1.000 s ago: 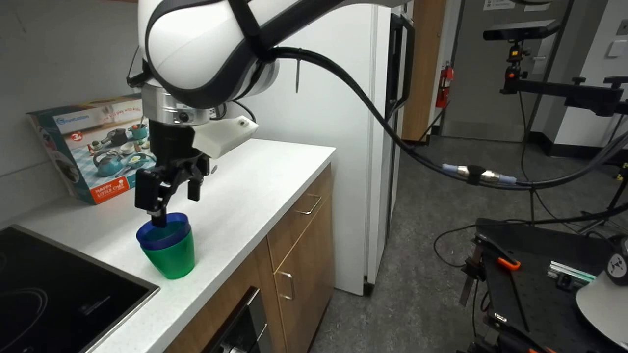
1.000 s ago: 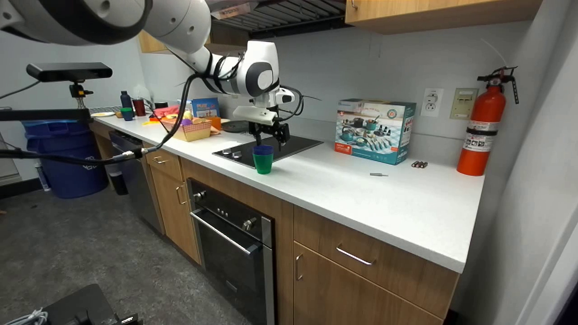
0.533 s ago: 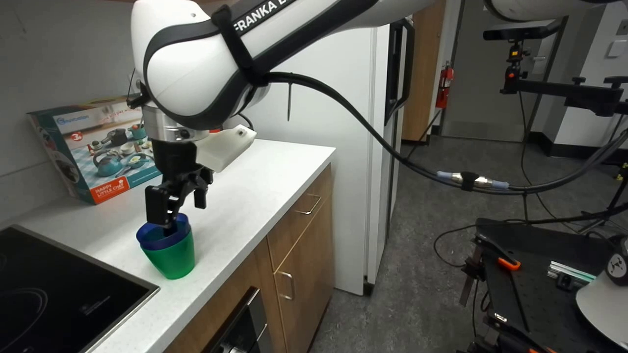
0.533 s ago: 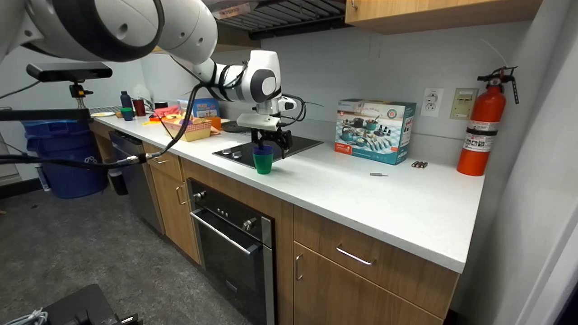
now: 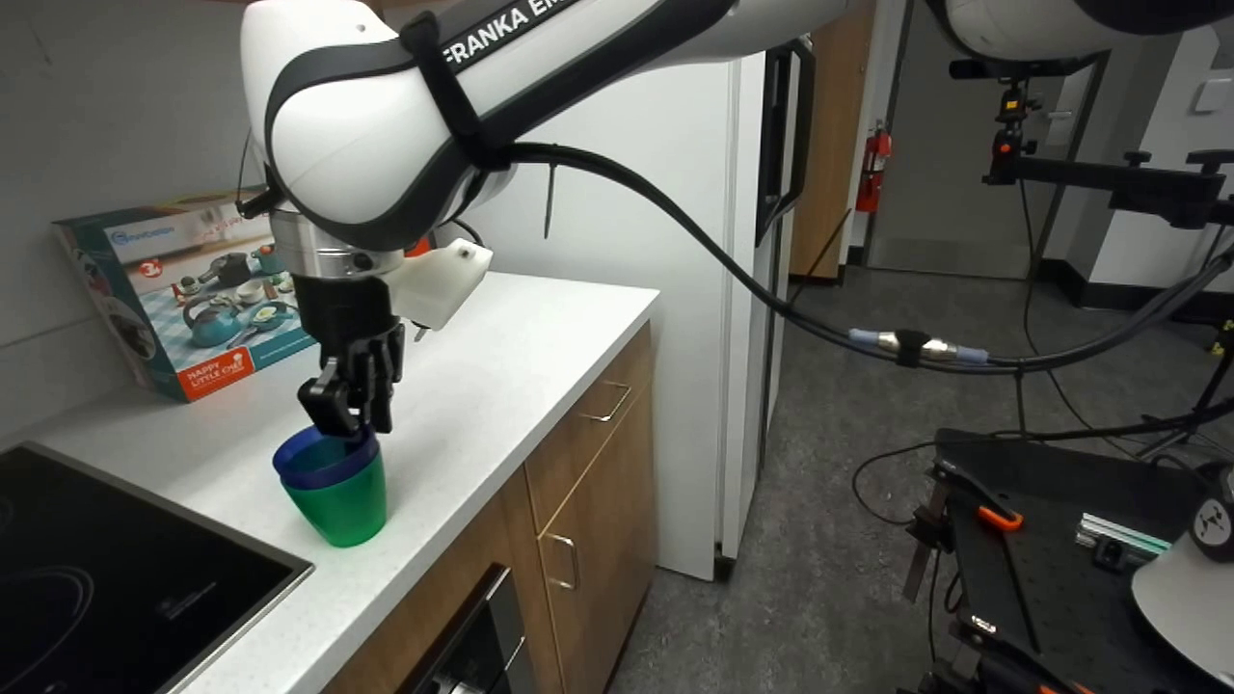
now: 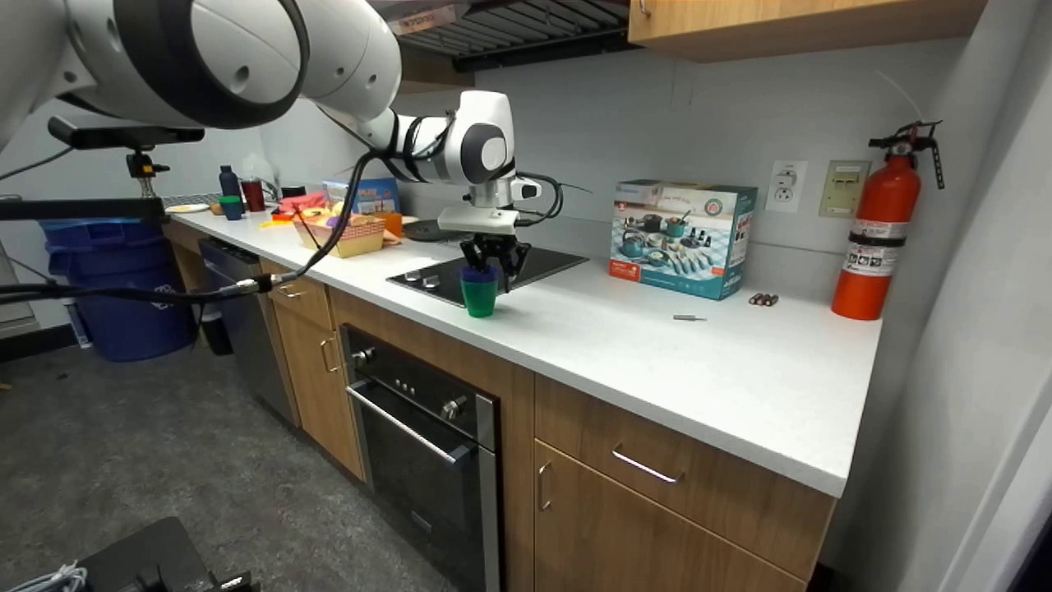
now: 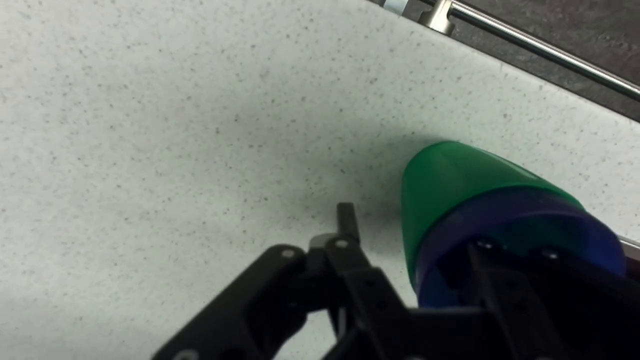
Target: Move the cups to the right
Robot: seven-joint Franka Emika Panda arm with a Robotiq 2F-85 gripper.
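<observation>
A blue cup (image 5: 326, 470) sits nested inside a green cup (image 5: 342, 511), both upright on the white counter beside the cooktop. My gripper (image 5: 366, 431) straddles the rim, pointing down. In the wrist view one finger of the gripper (image 7: 407, 237) reaches into the blue cup (image 7: 500, 202), partly lost in shadow. The opposite finger stands outside the green cup (image 7: 435, 185), with a strip of bare counter between it and the wall. The jaws are partly narrowed but still apart. Whether the inner finger touches the cup is too dark to tell.
The black cooktop (image 5: 116, 588) lies beside the cups. A toy kitchen box (image 6: 682, 238) leans by the wall, with batteries (image 6: 763, 300) and a small grey tool (image 6: 689, 318) nearby. A basket (image 6: 353, 240) and another green-and-blue cup (image 6: 232, 207) stand farther along the counter.
My gripper has come down over the rim, one finger inside the blue cup, and its jaws have narrowed. The nested cups have shifted very slightly.
</observation>
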